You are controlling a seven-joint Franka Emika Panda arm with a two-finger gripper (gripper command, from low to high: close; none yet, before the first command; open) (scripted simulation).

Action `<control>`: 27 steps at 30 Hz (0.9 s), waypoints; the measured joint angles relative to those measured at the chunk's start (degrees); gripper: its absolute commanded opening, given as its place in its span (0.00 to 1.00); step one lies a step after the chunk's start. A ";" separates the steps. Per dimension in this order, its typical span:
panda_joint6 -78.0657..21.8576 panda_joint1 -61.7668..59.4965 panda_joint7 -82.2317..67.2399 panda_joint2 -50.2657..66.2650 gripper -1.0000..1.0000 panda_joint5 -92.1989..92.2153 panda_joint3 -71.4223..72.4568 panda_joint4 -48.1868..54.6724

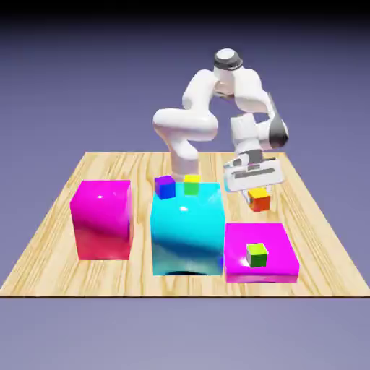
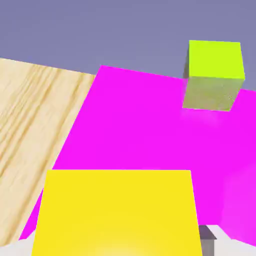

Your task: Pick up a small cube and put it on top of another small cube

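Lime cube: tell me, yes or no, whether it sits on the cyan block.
No, the lime cube sits on the low magenta block at the exterior view's right, beside the cyan block.

Orange small cube (image 1: 259,199) with yellow face, lime-green cube (image 1: 256,254) on magenta slab (image 1: 278,249), cyan block (image 1: 186,231), pale wood-grain table (image 1: 43,246)

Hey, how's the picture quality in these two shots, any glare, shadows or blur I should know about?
Exterior view: sharp and evenly lit, soft white glare on the cyan block and the tall magenta block, dark shadow under the cyan block's front. Hand view: the orange cube fills the bottom as flat yellow, edges slightly soft; the lime-green cube stays clear.
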 measured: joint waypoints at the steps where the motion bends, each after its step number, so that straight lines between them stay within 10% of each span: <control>1: -0.74 -0.79 0.90 -0.54 0.00 -2.48 -2.07 -0.05; 27: -9.40 -16.25 16.47 -10.39 0.00 -50.02 -43.95 -8.51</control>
